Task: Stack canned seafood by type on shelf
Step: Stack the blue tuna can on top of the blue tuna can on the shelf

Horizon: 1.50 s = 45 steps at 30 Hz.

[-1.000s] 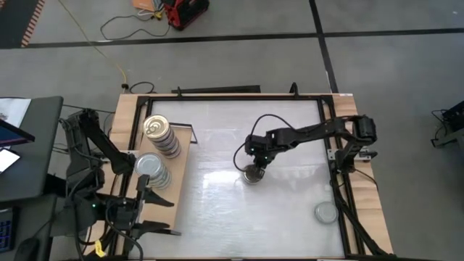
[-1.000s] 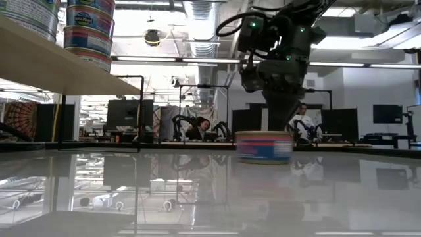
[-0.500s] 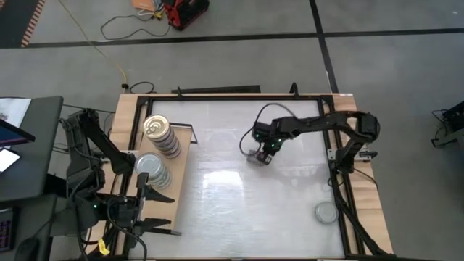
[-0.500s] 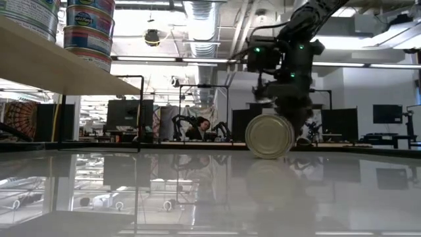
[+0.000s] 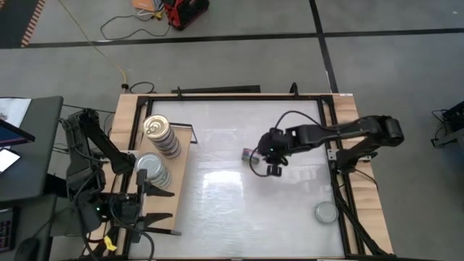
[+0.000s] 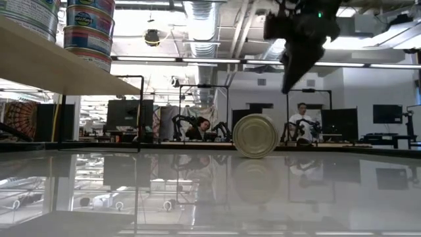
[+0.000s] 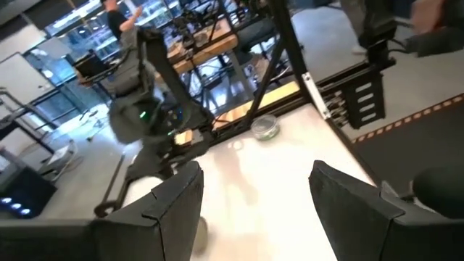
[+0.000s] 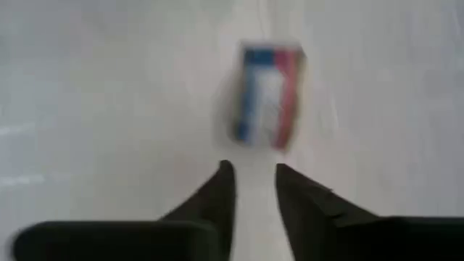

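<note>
A tin of canned seafood (image 5: 250, 154) with a blue, white and red label stands on its rim on the white table, its gold face (image 6: 255, 136) toward the low camera. My right gripper (image 5: 273, 170) hangs above and just right of it, slightly open, the tin (image 8: 267, 94) lying beyond its fingertips. On the shelf (image 5: 180, 190) at the left stand a gold-topped stack (image 5: 156, 129) and a silver-topped stack (image 5: 148, 165). My left gripper (image 5: 170, 214) waits open at the shelf's near end.
A silver-topped tin (image 5: 325, 212) lies flat near the table's right near corner; it also shows in the left wrist view (image 7: 265, 128). A black frame (image 5: 217, 96) runs round the table. The white tabletop between shelf and tins is bare.
My right gripper raised the flat tin off the table, rolled it onto its rim a little farther back, then let go. It has since risen. The tin stays standing on its rim.
</note>
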Each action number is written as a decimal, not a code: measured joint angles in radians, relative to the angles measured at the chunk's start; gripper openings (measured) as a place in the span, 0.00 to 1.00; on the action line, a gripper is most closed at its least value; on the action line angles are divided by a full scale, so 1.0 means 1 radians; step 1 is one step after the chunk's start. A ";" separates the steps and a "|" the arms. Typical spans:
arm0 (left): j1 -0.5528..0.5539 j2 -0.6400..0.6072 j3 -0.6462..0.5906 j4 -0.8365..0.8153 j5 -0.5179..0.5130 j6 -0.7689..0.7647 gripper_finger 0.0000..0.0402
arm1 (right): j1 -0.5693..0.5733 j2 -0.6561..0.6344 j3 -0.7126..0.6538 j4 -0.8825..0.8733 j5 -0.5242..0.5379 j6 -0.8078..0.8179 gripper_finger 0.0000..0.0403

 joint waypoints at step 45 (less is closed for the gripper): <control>0.192 -0.003 0.000 -0.199 -0.003 -0.153 0.60 | 0.083 0.224 -0.021 0.150 0.218 -0.012 0.53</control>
